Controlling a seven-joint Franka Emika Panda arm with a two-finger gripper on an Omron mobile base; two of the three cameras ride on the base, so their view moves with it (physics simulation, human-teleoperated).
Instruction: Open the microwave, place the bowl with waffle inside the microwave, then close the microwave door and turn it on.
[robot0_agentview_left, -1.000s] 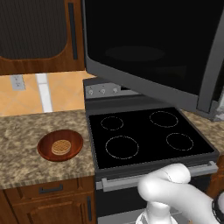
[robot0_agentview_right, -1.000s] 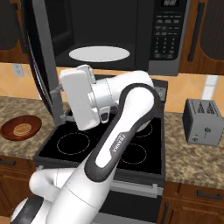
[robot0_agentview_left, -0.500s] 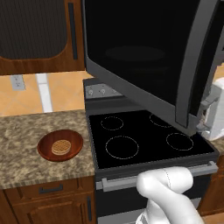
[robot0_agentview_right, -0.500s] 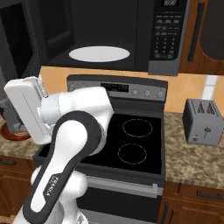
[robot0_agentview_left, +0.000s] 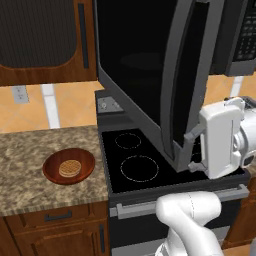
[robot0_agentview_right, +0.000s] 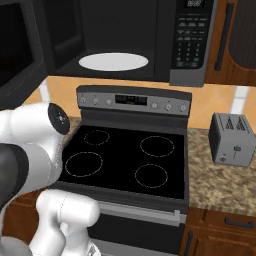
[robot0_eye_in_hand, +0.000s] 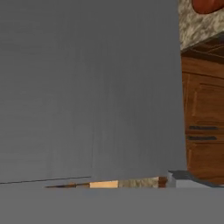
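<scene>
The microwave (robot0_agentview_right: 125, 40) hangs above the stove with its white turntable (robot0_agentview_right: 114, 61) showing. The microwave door (robot0_agentview_left: 150, 80) stands swung far out to the left over the stove; it is also the grey surface (robot0_eye_in_hand: 87, 87) close before the hand camera. My gripper (robot0_agentview_left: 194, 151) is open at the door's lower free edge, its fingers (robot0_agentview_left: 192, 134) spread right against it, nothing gripped. The reddish-brown bowl (robot0_agentview_left: 68, 166) sits on the counter left of the stove with the tan waffle (robot0_agentview_left: 69, 168) in it. A bit of the bowl (robot0_eye_in_hand: 209, 5) shows past the door.
The black-topped stove (robot0_agentview_right: 130, 160) lies under the microwave. A grey toaster (robot0_agentview_right: 234, 139) stands on the right counter. The granite counter (robot0_agentview_left: 30, 150) holds the bowl, with wooden cabinets (robot0_eye_in_hand: 203, 131) below. The button panel (robot0_agentview_right: 190, 35) is at the microwave's right.
The microwave door has swung further open to the left. My hand has gone leftward with its free edge, and the arm has swept to the left edge of the right base view.
</scene>
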